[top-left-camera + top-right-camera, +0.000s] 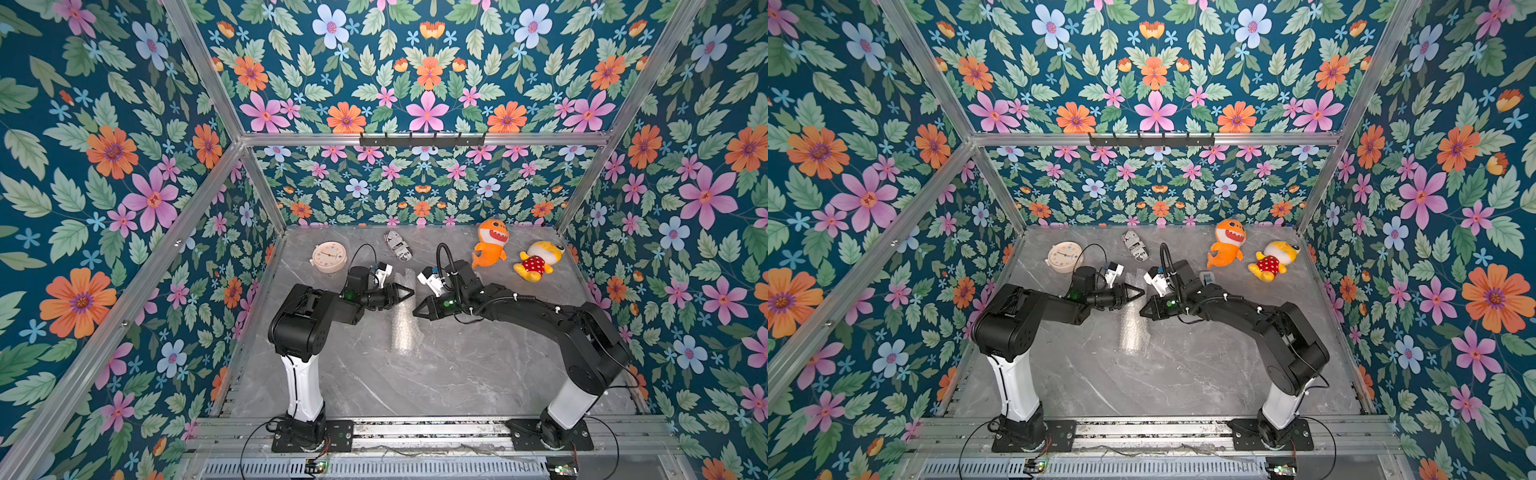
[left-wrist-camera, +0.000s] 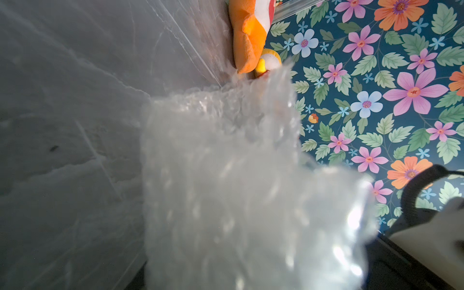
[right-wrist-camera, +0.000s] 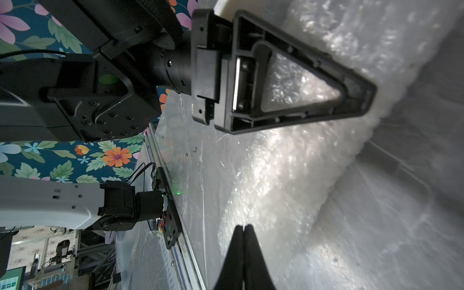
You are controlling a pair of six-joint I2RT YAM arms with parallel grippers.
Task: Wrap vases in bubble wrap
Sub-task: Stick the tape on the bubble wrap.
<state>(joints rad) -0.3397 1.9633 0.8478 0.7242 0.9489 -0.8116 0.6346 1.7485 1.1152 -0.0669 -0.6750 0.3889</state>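
Since the bubble wrap (image 1: pixel 402 332) already lies on the bench (image 1: pixel 457 374) as a tight tube rather than a flat sheet, the rolling looks approx. done. The step in hand is prob. holding and closing the bundle. The tube sits btwn the two sets of jaws, w/ the left jaws at its far part on one flank and the right jaws just beside the opposite flank. The left jaws are about half open. In their own wrist view the bubble wrap (image 2: pixel 226 188) bunches right over them and hides the tips, so I judge they pinch it, tho the contact itself isn't visible. The right jaws are pressed tip to tip w/ nothing btwn them. The tube's long axis runs crosswise to both sets of jaws, i.e. each points at its side, not its ends. Most of its length trails free on the bench past the jaws toward the arm bases. No vase shows in any view; if it's inside, the layers hide it, so neck end vs base end can't be told. Next move, as I read it: the right jaws must open and take the loose flap or an open end w/o the tube unrolling.
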